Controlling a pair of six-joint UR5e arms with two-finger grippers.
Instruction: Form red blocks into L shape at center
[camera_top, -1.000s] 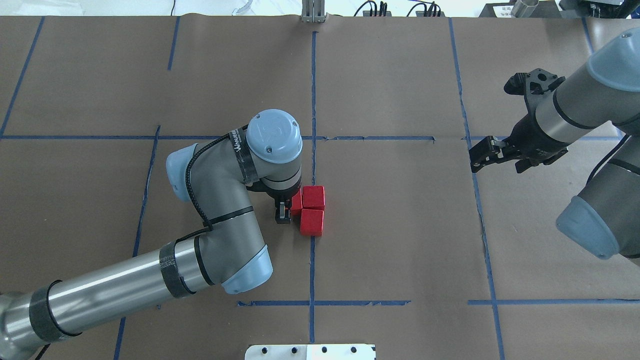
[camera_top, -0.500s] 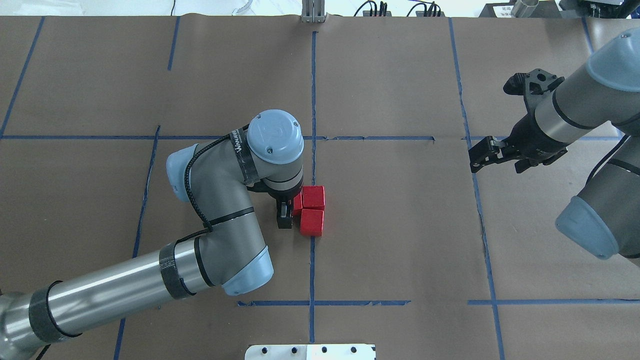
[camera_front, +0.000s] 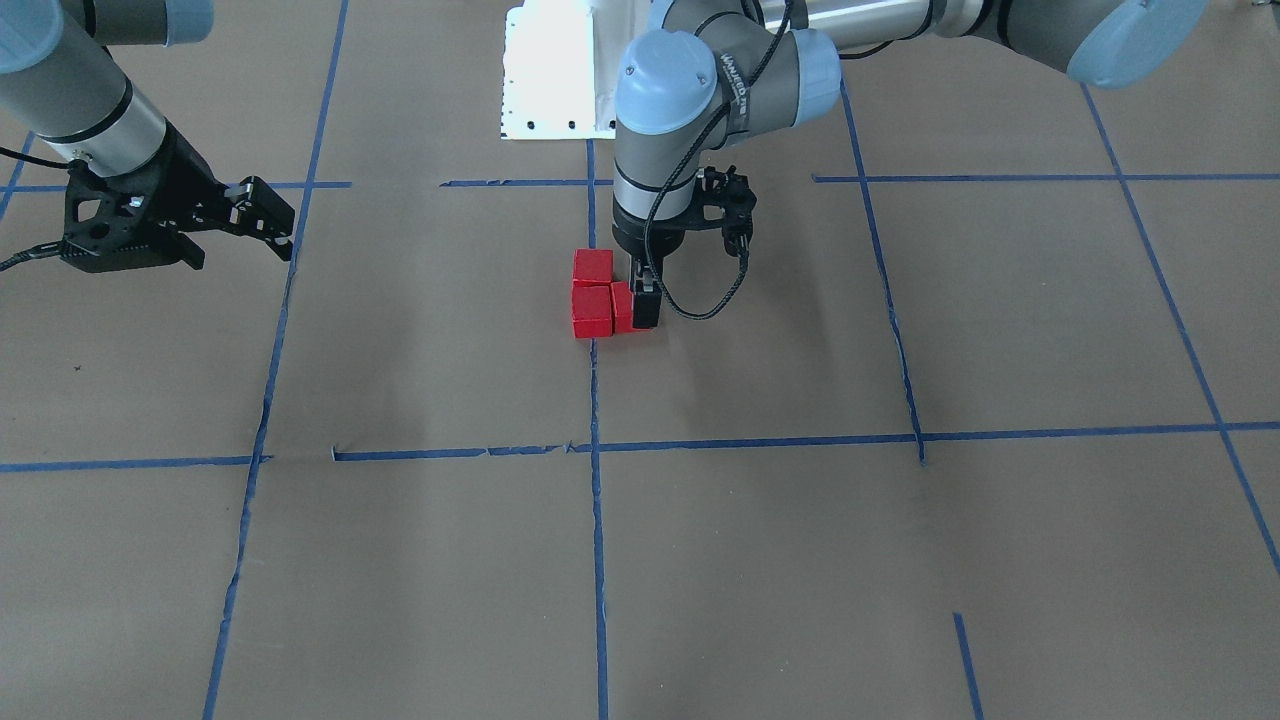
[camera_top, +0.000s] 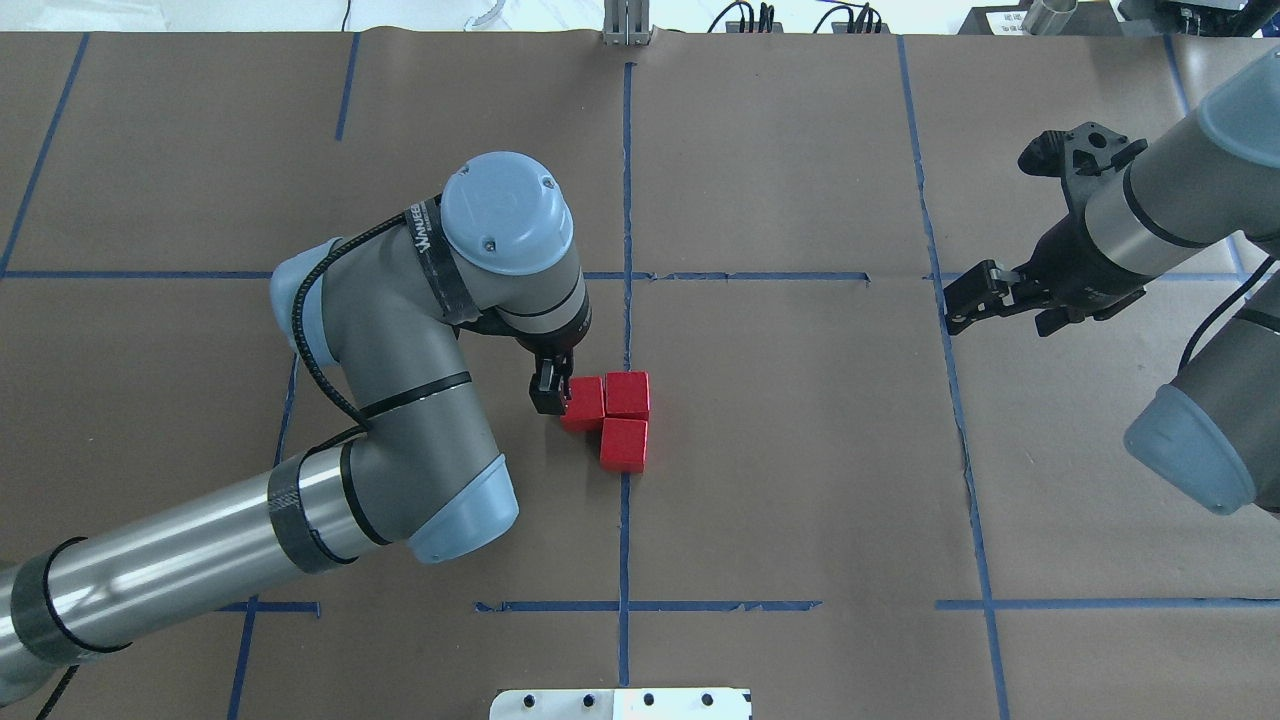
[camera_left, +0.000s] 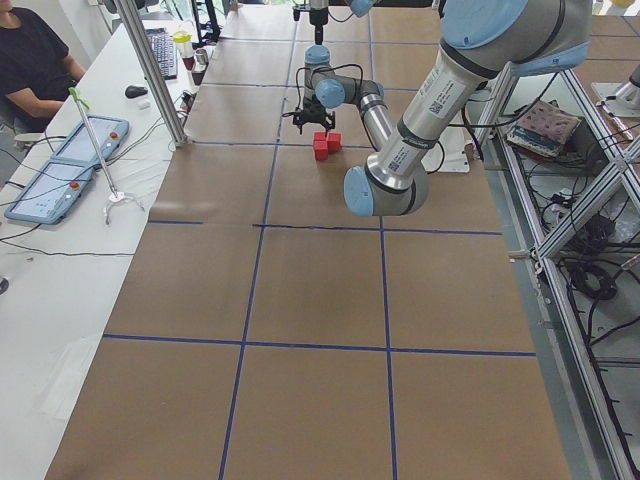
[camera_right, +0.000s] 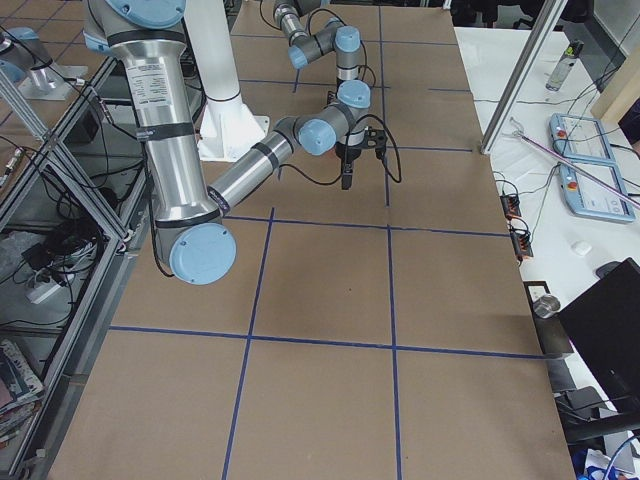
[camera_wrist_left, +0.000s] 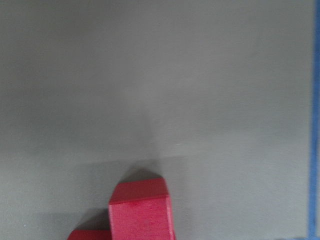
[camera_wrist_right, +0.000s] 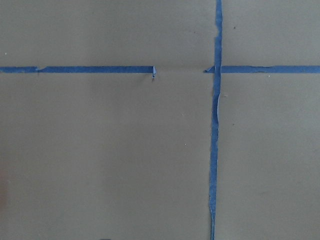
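Shows three red blocks (camera_top: 627, 395) touching in an L on the paper-covered desk (camera_top: 800, 480), over a blue tape line (camera_top: 626, 180). Puts the left gripper (camera_top: 549, 391) raised above the L's left block, the right gripper (camera_top: 966, 303) well apart, jaws apart.

Even, diffuse overhead light is spread across the brown paper (camera_top: 800, 450), and only short, soft shadows are cast beside the red blocks (camera_top: 626, 398). Pale glare is carried along the left arm's metal tube (camera_top: 150, 585). The left wrist view is rendered dim, greyish and blurred; the right wrist view is sharper.
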